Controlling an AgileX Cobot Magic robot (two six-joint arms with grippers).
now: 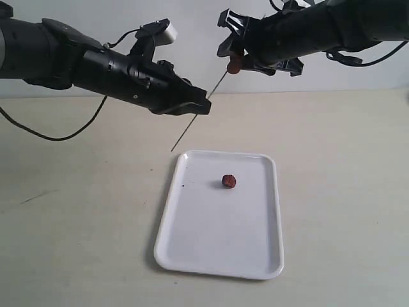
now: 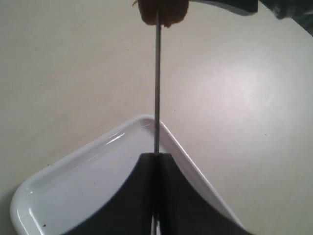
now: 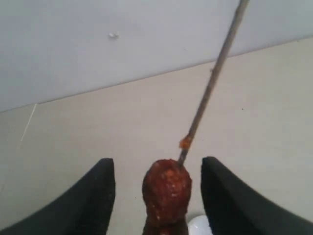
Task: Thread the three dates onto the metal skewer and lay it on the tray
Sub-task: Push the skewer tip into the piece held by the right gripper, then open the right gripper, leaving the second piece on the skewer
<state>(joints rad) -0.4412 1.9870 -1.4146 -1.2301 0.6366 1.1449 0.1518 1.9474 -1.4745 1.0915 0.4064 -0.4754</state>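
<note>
My left arm [image 1: 96, 67] and right arm [image 1: 319, 29] are thick, rounded, matte black tubes. Thin black cables [image 1: 48, 135] loop off them. A small white block [image 1: 165, 32] sits on my left wrist. My left end effector [image 1: 204, 103] and right end effector [image 1: 235, 62] have blunt, wedge-shaped black fingers [image 3: 93, 200].

Looks out over a matte beige tabletop [image 1: 332, 192] running from near to far, with a faint dark streak [image 1: 38, 197] at its left, up to a plain pale grey-white wall [image 1: 204, 32] closing the far side under soft, even light.
</note>
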